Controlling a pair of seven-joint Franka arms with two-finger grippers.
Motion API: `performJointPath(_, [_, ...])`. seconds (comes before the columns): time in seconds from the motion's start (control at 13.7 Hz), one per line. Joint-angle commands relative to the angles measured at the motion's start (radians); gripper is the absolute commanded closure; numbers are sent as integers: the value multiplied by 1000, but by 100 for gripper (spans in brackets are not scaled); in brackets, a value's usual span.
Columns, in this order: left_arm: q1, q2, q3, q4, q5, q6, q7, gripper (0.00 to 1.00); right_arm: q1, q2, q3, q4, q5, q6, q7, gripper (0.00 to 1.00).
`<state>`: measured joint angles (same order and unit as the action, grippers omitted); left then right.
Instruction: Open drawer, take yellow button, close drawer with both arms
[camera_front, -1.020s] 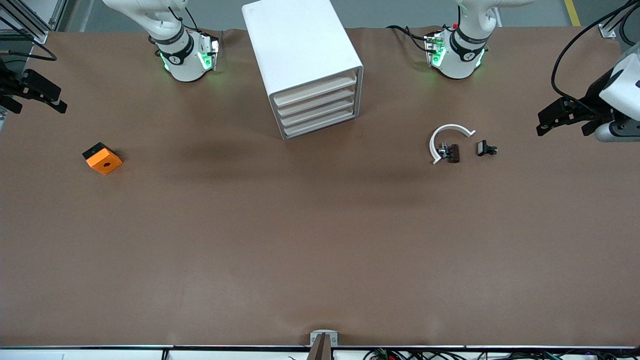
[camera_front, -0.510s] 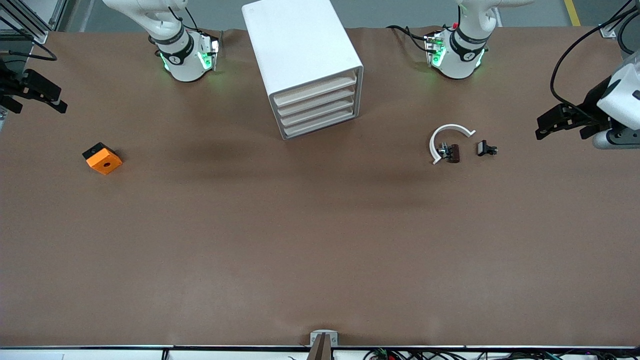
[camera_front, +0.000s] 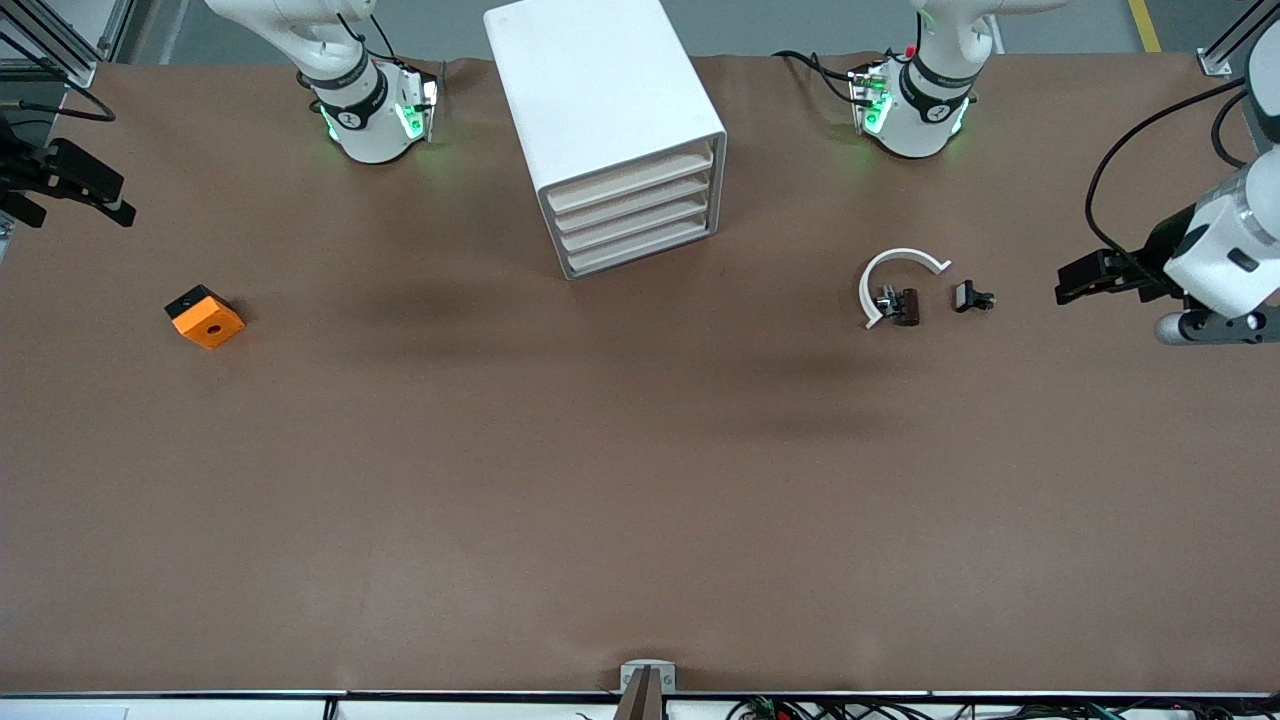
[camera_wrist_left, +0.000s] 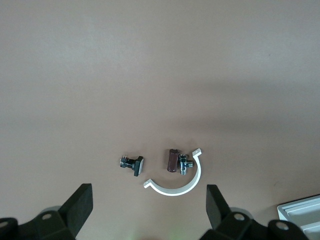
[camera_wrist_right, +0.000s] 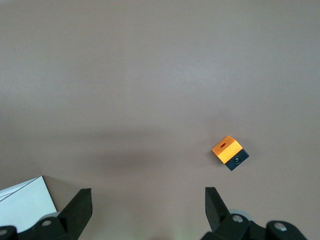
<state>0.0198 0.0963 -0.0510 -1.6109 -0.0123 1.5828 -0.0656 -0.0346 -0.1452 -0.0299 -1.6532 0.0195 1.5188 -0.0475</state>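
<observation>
A white cabinet (camera_front: 598, 110) with several shut drawers (camera_front: 634, 219) stands at the back middle of the table. The button is not in view. My left gripper (camera_front: 1075, 281) is open and empty, up in the air over the table at the left arm's end, beside the small parts; in the left wrist view (camera_wrist_left: 149, 210) its fingers are wide apart. My right gripper (camera_front: 95, 195) is open and empty, up over the table edge at the right arm's end; the right wrist view (camera_wrist_right: 148, 207) shows its fingers spread.
An orange square block with a black side (camera_front: 204, 316) lies at the right arm's end and shows in the right wrist view (camera_wrist_right: 229, 152). A white curved band (camera_front: 893, 272) with a dark brown part (camera_front: 905, 306) and a small black part (camera_front: 971, 297) lie near the left arm's end.
My left gripper has moved down and a little toward the small parts. The right gripper has not moved. The drawers stay shut.
</observation>
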Motion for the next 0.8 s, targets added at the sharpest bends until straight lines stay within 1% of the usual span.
performJointPath(0.0, [28, 43, -3, 14, -1, 34, -22, 0, 8, -22, -5, -17, 5, 8, 6, 0])
performJointPath(0.22, [32, 91, -3, 11, -9, 65, -66, 0, 5, -22, -7, -19, 5, 8, 8, 0])
performJointPath(0.36, [34, 120, -3, 6, -46, 92, -74, 0, 5, -24, -7, -20, 5, 9, 8, 0])
performJointPath(0.58, [29, 158, -4, 6, -57, 114, -180, 0, 5, -25, -7, -22, 5, 11, 9, 0])
performJointPath(0.73, [23, 180, -6, 8, -57, 118, -201, 0, 7, -25, -7, -22, 5, 11, 49, 0])
